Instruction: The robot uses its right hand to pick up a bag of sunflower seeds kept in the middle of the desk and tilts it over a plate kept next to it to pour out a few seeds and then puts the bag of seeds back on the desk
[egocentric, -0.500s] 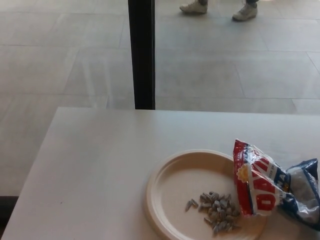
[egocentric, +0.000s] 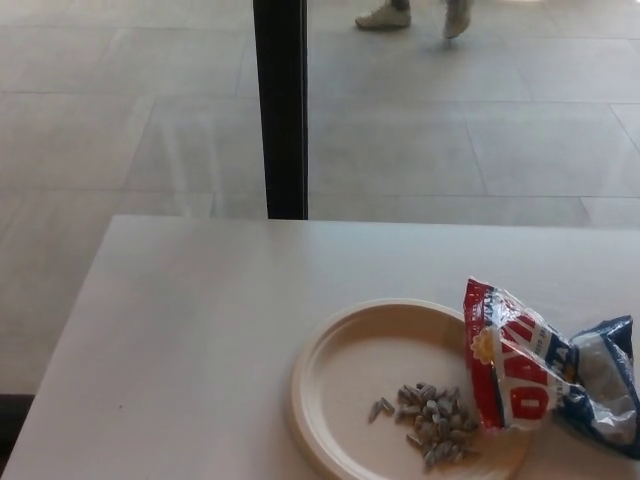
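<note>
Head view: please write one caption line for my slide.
Seeds lie on the plate; the bag rests over its right rim.

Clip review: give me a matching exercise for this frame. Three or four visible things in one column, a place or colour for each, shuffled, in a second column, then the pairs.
Things:
1. plate
2. sunflower seeds
3. seed bag
4. black post

Descriptions:
A. red, white and blue, lying over the plate's right rim
B. cream, round
C. upright beyond the desk's far edge
D. heaped on the plate

Pairs: 1-B, 2-D, 3-A, 4-C
</note>
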